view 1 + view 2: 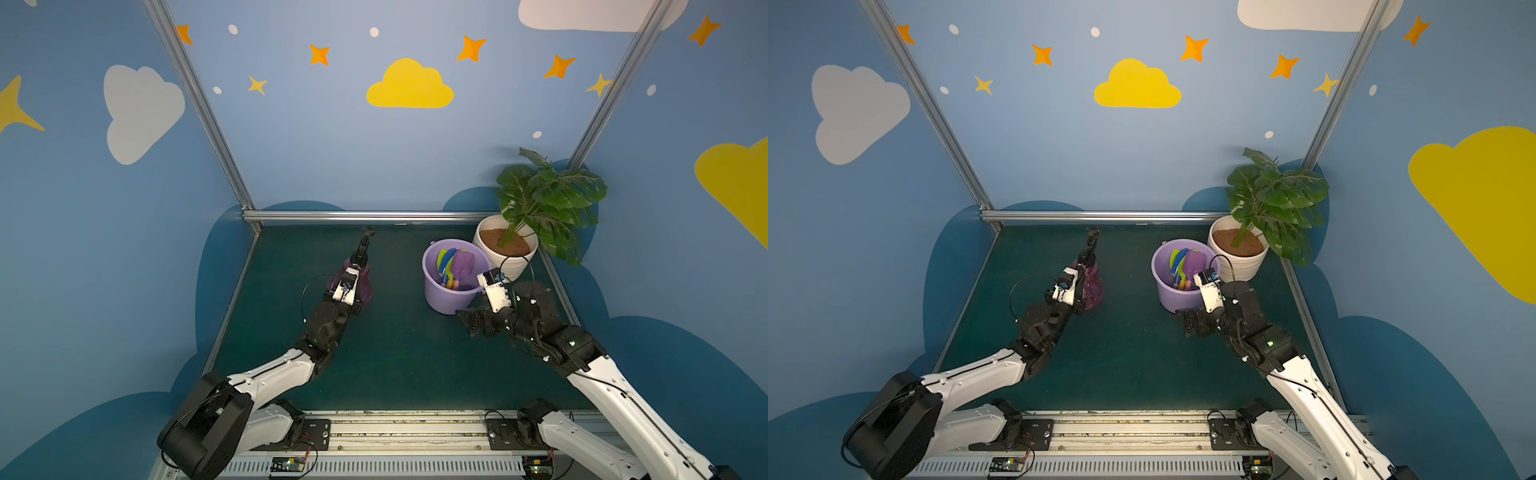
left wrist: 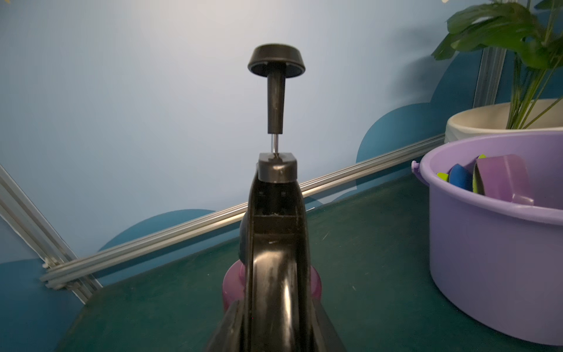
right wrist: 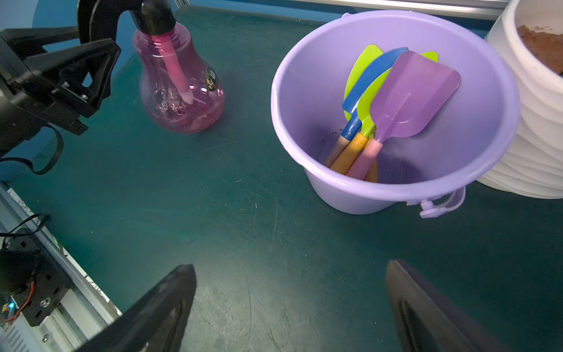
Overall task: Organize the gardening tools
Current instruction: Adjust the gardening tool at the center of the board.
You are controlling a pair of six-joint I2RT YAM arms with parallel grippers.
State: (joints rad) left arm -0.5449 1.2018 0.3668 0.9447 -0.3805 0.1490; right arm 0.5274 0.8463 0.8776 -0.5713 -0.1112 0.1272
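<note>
Lilac bucket (image 3: 310, 76) is standing upright on the desk (image 1: 395, 353) and holding four shovels. They are sitting handles down on its floor, with the blades leaning up its inner wall. The purple shovel (image 3: 414, 94) with a pink handle is lying on top, the blue shovel (image 3: 370, 79) beside it, and the lime-green shovels (image 3: 364, 59) are tucked behind. A few dark specks are lying on the bucket floor.

White ribbed pot (image 1: 515, 266) is sitting right against the bucket's far right side. It is carrying brown soil (image 1: 505, 243) and a leafy green plant (image 1: 548, 195).

Pink spray bottle (image 3: 179, 88) is outside the bucket, well off to its left. It is upright, and I cannot tell if its base is touching the desk. Left pincer (image 2: 275, 317) is clamping its black trigger handle.

Right pincer (image 3: 291, 268) is hovering over bare desk just on the near side of the bucket, with its fingers (image 3: 176, 289) spread wide apart and nothing between them.

The desk is showing a dark green, scuffed top. Aluminium rails (image 1: 365, 216) are running along the edges behind the bucket. Blue walls (image 1: 332, 145) painted with clouds and stars are closing it in.
</note>
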